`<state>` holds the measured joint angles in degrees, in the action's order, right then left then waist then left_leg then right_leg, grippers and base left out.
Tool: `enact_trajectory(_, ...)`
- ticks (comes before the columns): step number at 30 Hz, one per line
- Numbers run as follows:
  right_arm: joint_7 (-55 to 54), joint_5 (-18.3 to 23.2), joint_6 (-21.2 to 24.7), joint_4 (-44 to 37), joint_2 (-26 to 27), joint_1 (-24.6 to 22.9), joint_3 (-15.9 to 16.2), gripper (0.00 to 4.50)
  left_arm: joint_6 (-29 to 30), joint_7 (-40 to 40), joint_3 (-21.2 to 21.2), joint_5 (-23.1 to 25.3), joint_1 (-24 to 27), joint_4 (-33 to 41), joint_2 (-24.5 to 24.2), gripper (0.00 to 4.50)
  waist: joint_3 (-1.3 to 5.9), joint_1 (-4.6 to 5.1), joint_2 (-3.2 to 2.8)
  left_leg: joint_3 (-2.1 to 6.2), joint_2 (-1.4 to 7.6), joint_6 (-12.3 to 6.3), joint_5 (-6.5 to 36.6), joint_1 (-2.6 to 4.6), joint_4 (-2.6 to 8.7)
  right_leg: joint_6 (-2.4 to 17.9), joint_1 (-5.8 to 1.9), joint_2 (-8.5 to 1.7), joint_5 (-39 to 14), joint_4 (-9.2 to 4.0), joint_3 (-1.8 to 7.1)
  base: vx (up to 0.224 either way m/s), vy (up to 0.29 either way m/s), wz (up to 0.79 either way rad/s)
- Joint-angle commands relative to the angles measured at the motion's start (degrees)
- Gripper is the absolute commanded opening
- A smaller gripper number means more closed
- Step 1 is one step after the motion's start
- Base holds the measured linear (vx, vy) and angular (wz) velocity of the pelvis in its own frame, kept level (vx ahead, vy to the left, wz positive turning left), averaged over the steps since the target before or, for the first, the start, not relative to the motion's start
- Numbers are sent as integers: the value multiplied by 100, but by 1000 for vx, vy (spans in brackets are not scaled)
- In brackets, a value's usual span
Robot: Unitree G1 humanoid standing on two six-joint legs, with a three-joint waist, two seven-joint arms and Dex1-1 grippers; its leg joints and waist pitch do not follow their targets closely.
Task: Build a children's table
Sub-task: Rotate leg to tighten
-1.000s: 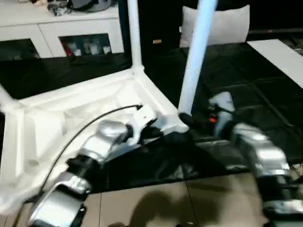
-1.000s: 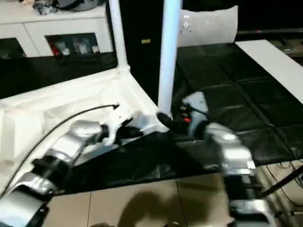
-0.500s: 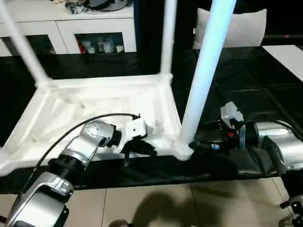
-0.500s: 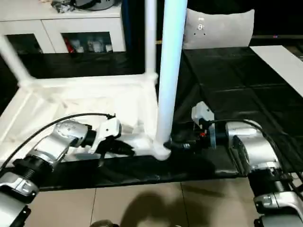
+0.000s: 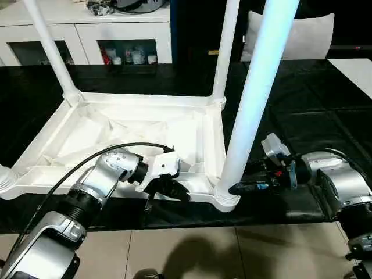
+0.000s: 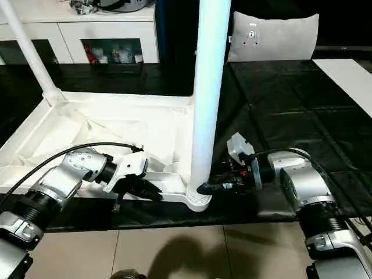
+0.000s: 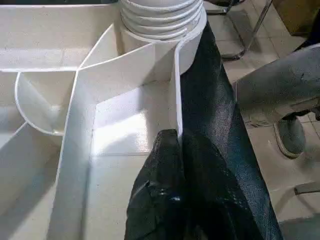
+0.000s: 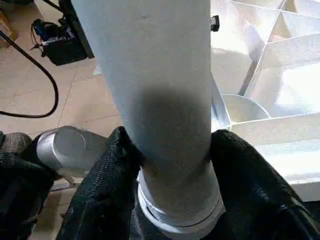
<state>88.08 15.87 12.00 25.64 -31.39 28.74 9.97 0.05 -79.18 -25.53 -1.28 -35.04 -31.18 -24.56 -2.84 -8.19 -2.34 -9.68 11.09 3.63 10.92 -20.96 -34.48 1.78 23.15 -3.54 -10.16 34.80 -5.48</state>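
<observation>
The children's table lies upside down on the black mat, its ribbed top (image 5: pixel 133 125) facing up. Three legs stand in its corner sockets: far left (image 5: pixel 49 49), far right (image 5: pixel 224 52) and near right (image 5: pixel 256 99). My left gripper (image 5: pixel 176 192) is shut on the thin near rim of the top (image 7: pixel 176 100), beside the near right socket (image 7: pixel 162 22). At the base of the near right leg (image 8: pixel 165 90), my right gripper (image 5: pixel 239 188) reaches in from the right. Its fingers (image 8: pixel 112 170) press on both sides of the leg, just above the socket.
A white cabinet with glass doors (image 5: pixel 87 40) stands behind the mat, and a grey cushion (image 5: pixel 296 35) is at the back right. A white panel (image 5: pixel 356 67) lies at the far right. Tiled floor (image 5: pixel 192 256) runs along the near edge, with cables and a black box (image 8: pixel 55 40).
The whole view has swung, so the camera has moved. My right gripper's fingers have closed in around the base of the near right leg. My left gripper keeps its hold on the rim.
</observation>
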Motion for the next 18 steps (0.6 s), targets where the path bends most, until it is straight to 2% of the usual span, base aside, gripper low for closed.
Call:
enact_trajectory(1,56,86,5,0,61,113,55,195,-80,-330,-248,139,62,90,29,0,410,22,102,38,226,-474,688,27,340,878,-330,-485,-1664,-460,304,0,0,0)
enact_trajectory(5,66,240,193,-211,117,-39,7,193,161,-259,-193,66,74,134,88,0,412,26,103,34,222,-476,668,25,336,892,-333,-483,-1622,-455,306,0,0,0)
enact_trajectory(7,-54,408,402,-508,164,-235,-75,191,533,-54,-109,8,83,221,166,0,411,12,102,35,232,-477,650,33,338,895,-335,-487,-1612,-455,314,0,0,0)
enact_trajectory(9,-230,406,448,-616,215,-305,-112,191,700,103,-62,7,80,241,215,0,410,16,108,39,228,-489,633,21,343,888,-339,-484,-1612,-451,307,0,0,0)
enact_trajectory(10,-830,249,462,-691,395,-357,-187,191,1006,508,69,1,40,204,387,0,393,23,70,39,226,-452,705,31,347,859,-319,-481,-1775,-475,303,0,0,0)
enact_trajectory(11,-830,249,462,-691,395,-357,-187,191,1006,508,69,1,40,204,387,0,383,31,76,31,228,-414,751,46,355,829,-306,-473,-1864,-500,302,0,0,0)
enact_trajectory(12,-830,249,462,-691,395,-357,-187,191,1006,508,69,1,40,204,387,0,373,49,95,39,195,-356,842,44,358,744,-324,-484,-2165,-531,282,0,0,0)
enact_trajectory(13,-1561,94,570,-741,655,-357,-299,191,1271,882,187,-12,2,174,570,0,350,64,78,23,186,-298,909,59,359,629,-295,-477,-2449,-579,288,0,0,0)
enact_trajectory(14,-2413,-11,817,-768,999,-311,-475,191,1557,1238,298,-37,-38,152,780,0,337,86,39,37,171,-240,928,62,365,610,-286,-470,-2561,-587,278,0,0,0)
enact_trajectory(15,-3428,-124,1121,-831,1456,-240,-680,191,1916,1714,429,-54,-110,107,1081,0,322,162,69,56,152,-92,1020,60,388,481,-308,-466,-2822,-618,244,0,0,0)
enact_trajectory(16,-3428,-124,1121,-831,1456,-240,-680,190,1916,1714,429,-54,-110,107,1081,0,321,191,75,62,124,-52,1112,71,385,425,-305,-472,-2982,-642,218,0,0,0)
enact_trajectory(17,-3710,-178,1207,-885,1608,-218,-711,190,2041,1929,489,-48,-168,47,1219,0,341,262,101,79,96,-28,1182,73,386,293,-336,-481,-3128,-668,202,0,0,0)
enact_trajectory(18,-3887,-239,1269,-929,1707,-204,-708,190,2123,2085,537,-45,-220,-18,1323,0,343,315,89,76,100,-96,1131,64,390,275,-332,-468,-3003,-677,219,0,0,0)
